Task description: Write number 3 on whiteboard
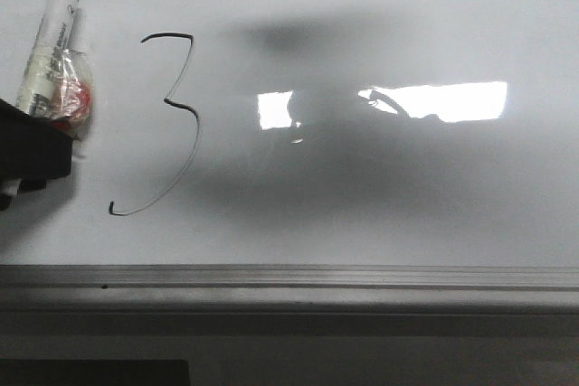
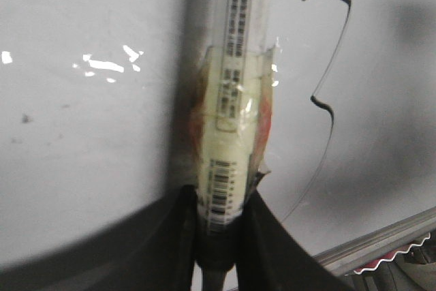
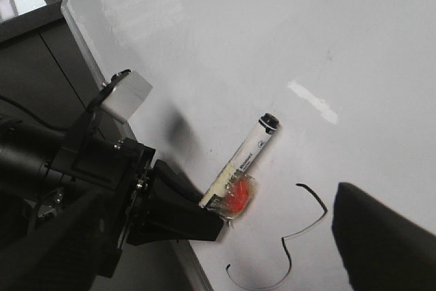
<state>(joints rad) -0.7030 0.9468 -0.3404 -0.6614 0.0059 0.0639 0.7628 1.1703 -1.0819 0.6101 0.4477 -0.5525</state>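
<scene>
The whiteboard fills the front view. The number 3 is a thin black line at its left, with a long curved tail. My left gripper is shut on the rear end of a white marker wrapped in clear tape with a red patch. The marker's black cap points away, left of the number 3 and apart from it. In the left wrist view both jaws clamp the marker beside the number 3. My right gripper is open and empty above the board; both fingers show.
A grey metal edge strip runs along the board's near side, with a dark area below it. Bright light reflections lie mid-board. The right wrist view shows the left arm with a white block over the board's edge.
</scene>
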